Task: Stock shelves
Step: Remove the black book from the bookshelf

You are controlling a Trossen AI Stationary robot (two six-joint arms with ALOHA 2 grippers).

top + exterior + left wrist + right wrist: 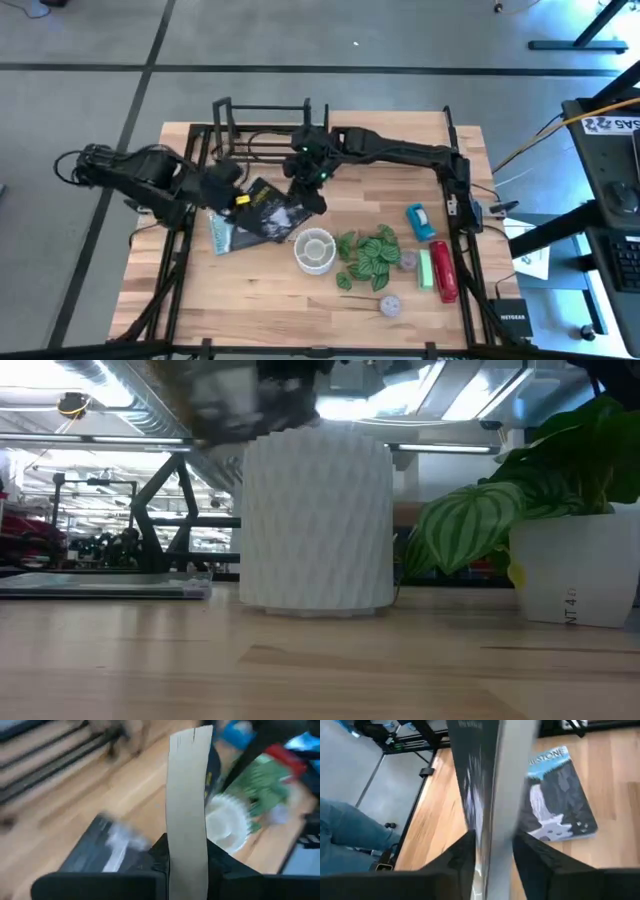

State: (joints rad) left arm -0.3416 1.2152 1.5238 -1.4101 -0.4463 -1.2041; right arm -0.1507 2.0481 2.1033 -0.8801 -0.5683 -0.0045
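Note:
A dark-covered book (268, 210) is held above the table between both arms, near the middle. My left gripper (235, 196) is shut on its left end and my right gripper (310, 190) on its right end. In the low view the book is a dark blur (250, 400) above the white pot. A second book (222, 236) with a waterfall cover (555, 805) lies flat on the table below. The black open-frame rack (258, 135) stands at the table's far edge, behind both grippers. My left gripper pinches the book between its two fingers, one on each cover, with the beige page edge (187, 855) showing between them. It comes from the table's left. The book is lifted clear of the table. My right gripper pinches the same book between its two fingers, one on each cover; the book shows edge-on (490, 840) between them. It comes from the table's right and far side, slanting down. The book hangs clear above the lying book.
A white ribbed pot (314, 250) and a potted striped-leaf plant (366, 258) stand near the middle front. A blue packet (420, 220), a green item (425, 268) and a red item (443, 270) lie at the right. A small round lid (390, 306) lies near the front edge.

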